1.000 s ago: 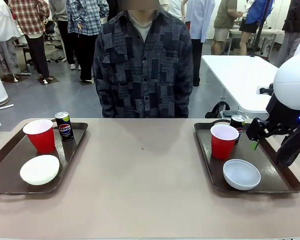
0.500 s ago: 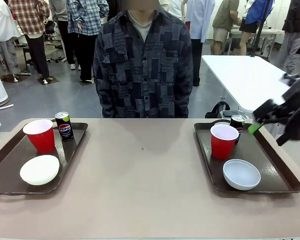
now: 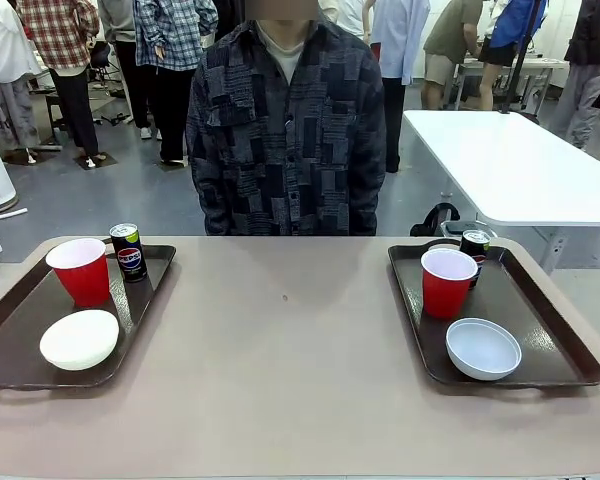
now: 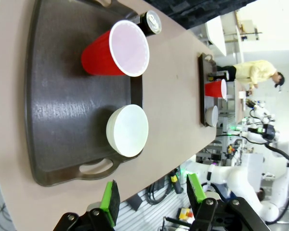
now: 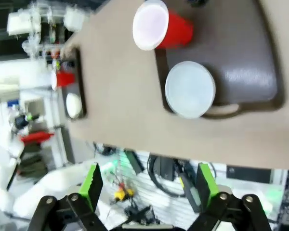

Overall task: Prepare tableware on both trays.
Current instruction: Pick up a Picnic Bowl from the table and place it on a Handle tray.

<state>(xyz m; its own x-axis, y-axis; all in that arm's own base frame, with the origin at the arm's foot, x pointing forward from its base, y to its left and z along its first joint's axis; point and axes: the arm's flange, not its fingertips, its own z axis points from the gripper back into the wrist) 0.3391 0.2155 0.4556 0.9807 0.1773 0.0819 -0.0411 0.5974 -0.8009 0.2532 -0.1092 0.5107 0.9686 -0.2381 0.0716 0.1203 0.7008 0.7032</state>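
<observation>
Both my grippers hang off the table with jaws apart, nothing between them: left gripper (image 4: 153, 195), right gripper (image 5: 149, 185). Left tray (image 3: 10, 300) holds red cup (image 3: 79, 271), Pepsi can (image 3: 128, 252), white bowl (image 3: 79, 339). Right tray (image 3: 545, 330) holds red cup (image 3: 448, 282), can (image 3: 475, 245) just behind it, grey-blue bowl (image 3: 483, 348).

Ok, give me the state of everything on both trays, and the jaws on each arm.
Left tray: flat on table, loaded.
Left cup: upright, empty.
Left can: upright.
White bowl: right way up, empty.
Right tray: flat on table, loaded.
Right cup: upright.
Right can: upright behind cup.
Grey-blue bowl: right way up, empty.
Left gripper: jaws open, holding nothing.
Right gripper: jaws open, holding nothing.
</observation>
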